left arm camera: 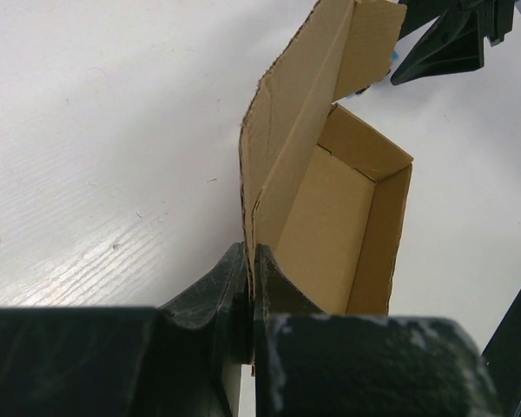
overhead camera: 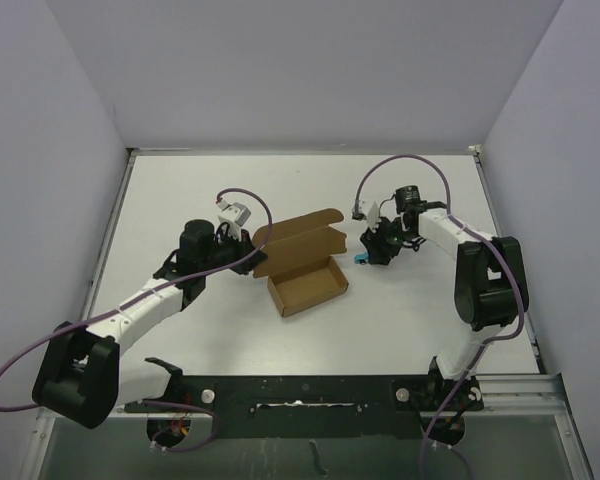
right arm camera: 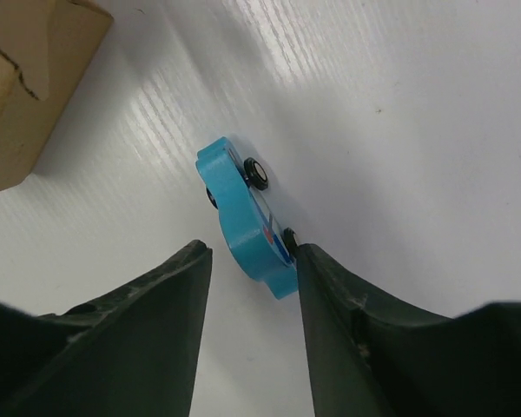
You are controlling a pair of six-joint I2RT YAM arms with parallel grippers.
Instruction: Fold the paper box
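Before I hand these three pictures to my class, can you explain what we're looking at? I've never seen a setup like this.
A left arm and a right arm are robot arms on a white table. One picture looks down from above; the other two come from wrist cameras, the dark shapes being fingers. The left gripper pinches an upright panel of the brown paper box. The right gripper stands open around a blue toy car standing on its wheels.

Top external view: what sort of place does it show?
Probably a robot lab work cell: a white table enclosed by plain walls, a left arm and right arm mounted at its near edge, a paper box and blue toy car as props.
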